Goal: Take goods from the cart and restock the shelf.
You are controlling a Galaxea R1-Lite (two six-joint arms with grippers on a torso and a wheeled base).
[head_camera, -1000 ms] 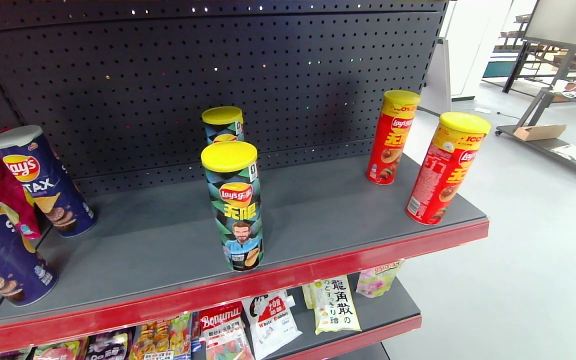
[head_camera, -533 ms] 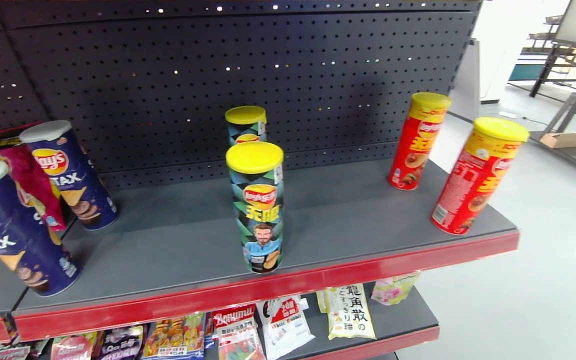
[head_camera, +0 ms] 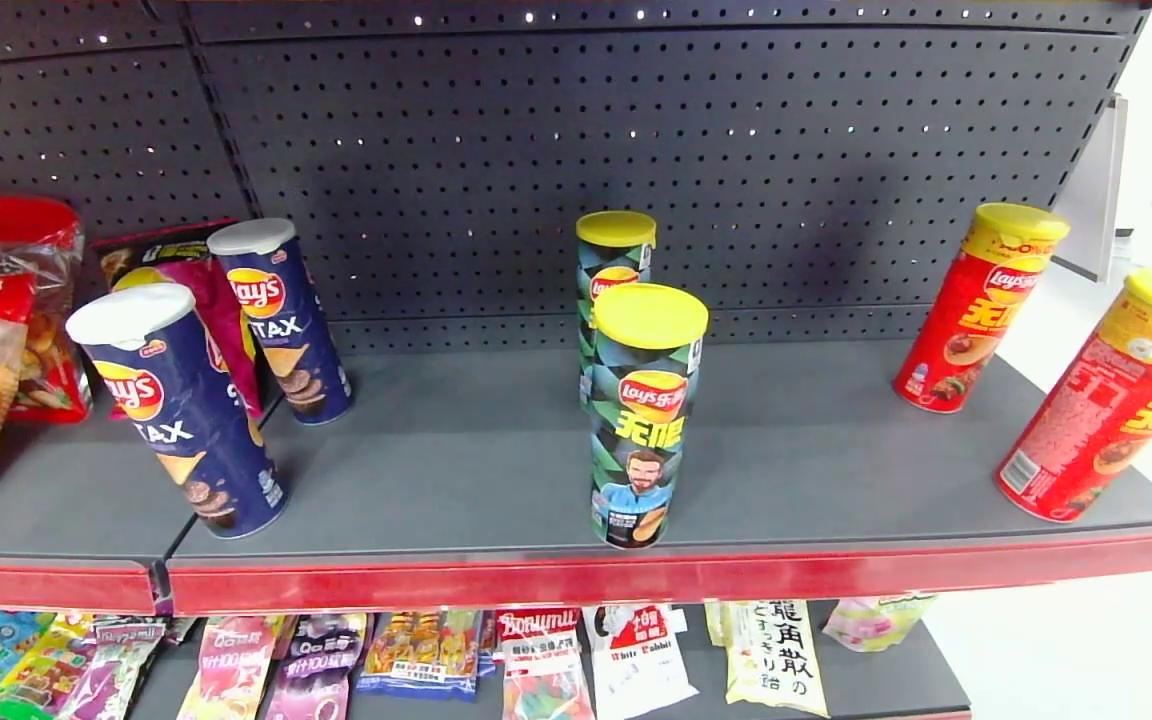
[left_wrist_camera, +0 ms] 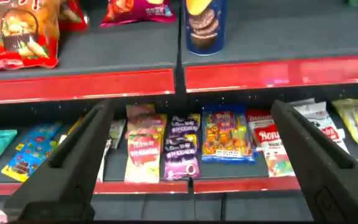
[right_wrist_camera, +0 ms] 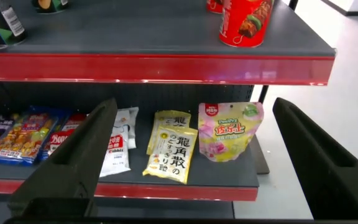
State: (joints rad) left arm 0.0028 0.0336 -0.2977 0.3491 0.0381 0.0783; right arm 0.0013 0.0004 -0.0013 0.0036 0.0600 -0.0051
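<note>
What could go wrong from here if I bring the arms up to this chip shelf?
1. The front red can stands near the right front corner of the shelf; a nudge could send it off the edge.
2. The front green can is tall, narrow and close to the red lip; a passing arm might tip it.
3. The left hand and right hand are open and empty: nothing to stock yet.

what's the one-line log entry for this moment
left gripper open, empty | right gripper open, empty | upper shelf: blue cans left, green cans middle, red cans right
</note>
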